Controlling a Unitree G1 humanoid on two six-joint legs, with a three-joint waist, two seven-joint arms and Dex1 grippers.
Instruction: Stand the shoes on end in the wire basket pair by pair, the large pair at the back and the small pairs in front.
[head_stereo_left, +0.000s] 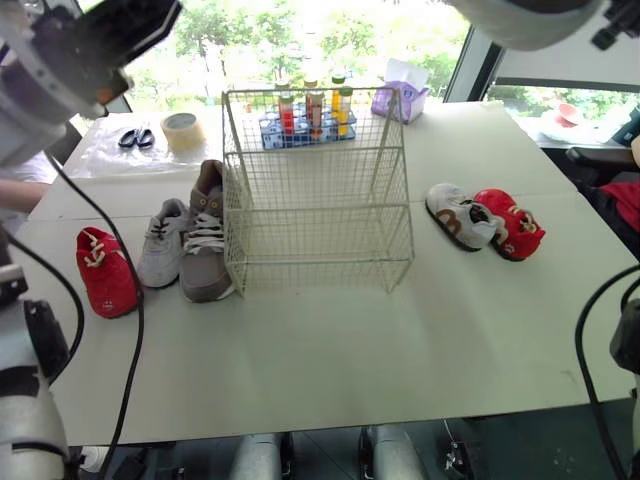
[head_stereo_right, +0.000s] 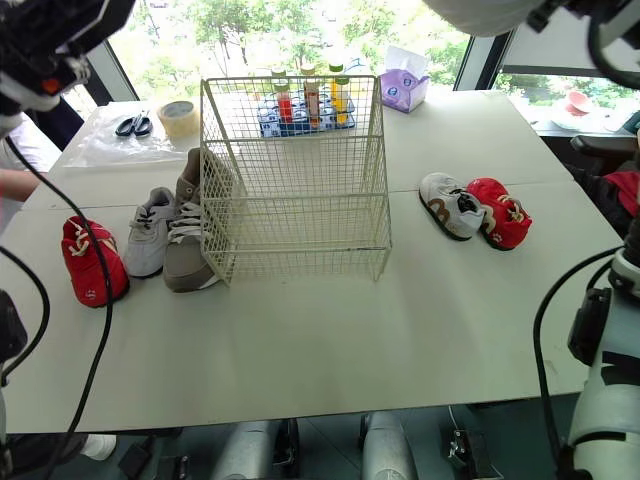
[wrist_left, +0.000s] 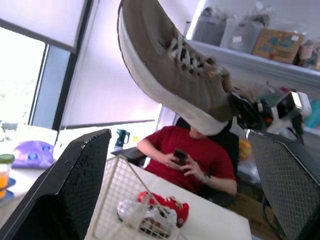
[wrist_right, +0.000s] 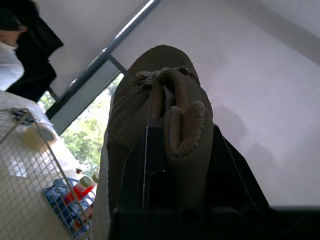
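The empty wire basket (head_stereo_left: 318, 262) stands mid-table. Left of it lie a large tan shoe (head_stereo_left: 207, 250), a small grey shoe (head_stereo_left: 162, 240) and a small red shoe (head_stereo_left: 105, 272). To its right are a small white-and-brown shoe (head_stereo_left: 458, 216) and a second small red shoe (head_stereo_left: 512, 224). Both arms are raised high. My right gripper (wrist_right: 182, 135) is shut on the heel collar of the other large tan shoe (wrist_left: 170, 70), held up in the air. Below and beside that shoe, my left gripper (wrist_left: 177, 135) is open and holds nothing.
At the back of the table are a blue rack of bottles (head_stereo_left: 305, 122), a tape roll (head_stereo_left: 183, 130), scissors (head_stereo_left: 136, 138) and a purple tissue box (head_stereo_left: 400, 98). A person in a red shirt (wrist_left: 185, 155) sits off the table's right end.
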